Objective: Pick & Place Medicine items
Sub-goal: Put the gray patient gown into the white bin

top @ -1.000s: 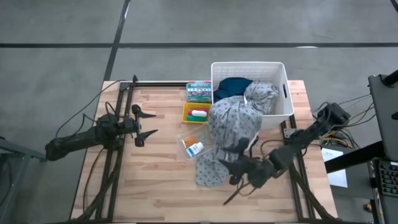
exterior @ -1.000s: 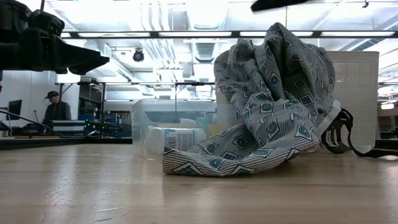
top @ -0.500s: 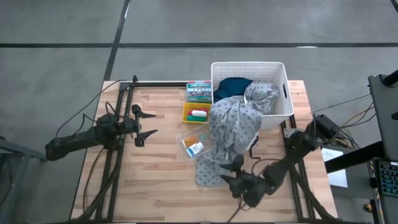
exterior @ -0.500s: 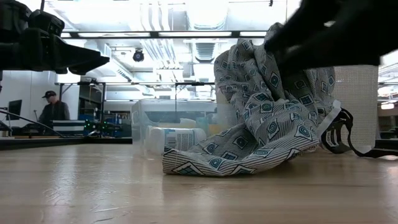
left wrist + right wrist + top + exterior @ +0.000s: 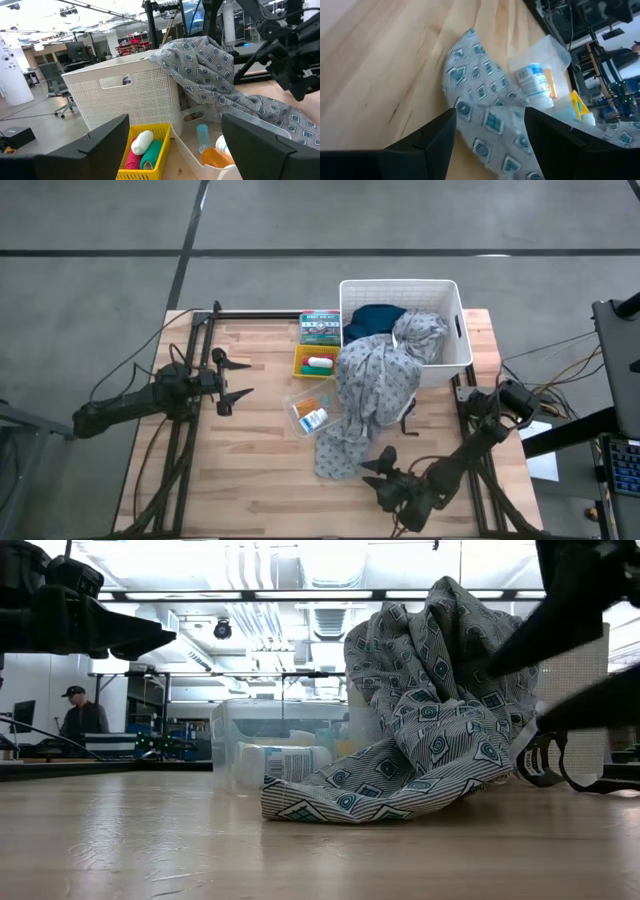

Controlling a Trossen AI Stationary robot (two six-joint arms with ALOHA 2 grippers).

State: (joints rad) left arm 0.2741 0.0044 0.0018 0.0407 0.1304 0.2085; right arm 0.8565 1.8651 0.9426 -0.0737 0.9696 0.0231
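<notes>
The right gripper (image 5: 377,472) is seen with its fingers spread and nothing held between them, low over the table (image 5: 250,490) just off the near end of the grey patterned cloth (image 5: 375,385). In the right wrist view, the cloth's corner lies in front of the parted fingers (image 5: 427,145), and the white-and-blue bottle (image 5: 534,82) is found beyond it in a clear tray (image 5: 555,50), apart from the fingers. From above, that bottle (image 5: 314,419) is placed beside an orange pack (image 5: 308,405) in the tray, left of the cloth. The left gripper (image 5: 238,377) is held open and empty, well to the left of the yellow bin (image 5: 302,359), where a white tube (image 5: 141,141), a green tube (image 5: 151,155) and a red tube (image 5: 131,161) lie together. A white basket (image 5: 452,330) is draped by the cloth.
</notes>
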